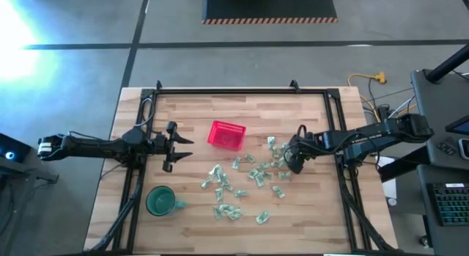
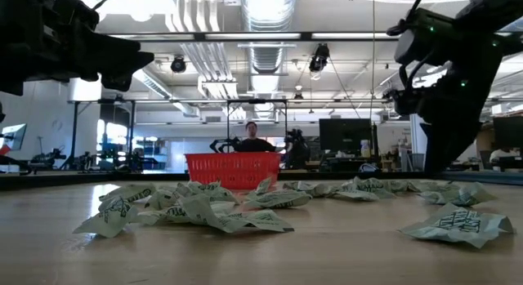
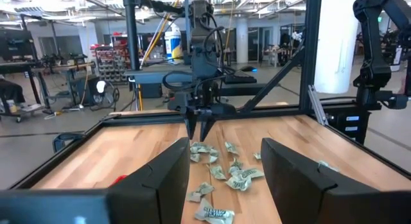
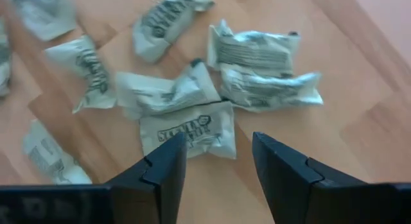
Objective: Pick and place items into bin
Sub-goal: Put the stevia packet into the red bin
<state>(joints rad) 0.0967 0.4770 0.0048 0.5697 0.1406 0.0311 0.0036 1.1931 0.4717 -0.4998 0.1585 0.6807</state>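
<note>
Left gripper [image 1: 178,147]: hovering over the tabletop's [image 1: 183,219] left half, jaws standing wide, holding nothing. Mug [image 1: 160,201]: sitting near the front-left corner. Bin [image 1: 226,135]: sitting upright around the tabletop's middle, toward the rear edge. Items [image 1: 238,184]: lying scattered from the middle toward the front edge and right. Right gripper [image 1: 293,162]: hanging low over the pile's right fringe, jaws parted, gripping nothing, one item [image 4: 189,129] lying just ahead of the jaws.

The right claw [image 4: 212,161] points down close over the worktop [image 1: 308,212], fingers parted with nothing between them (arm stretched in from its side), while the left claw [image 1: 178,146] waits level, fingers spread wide.
</note>
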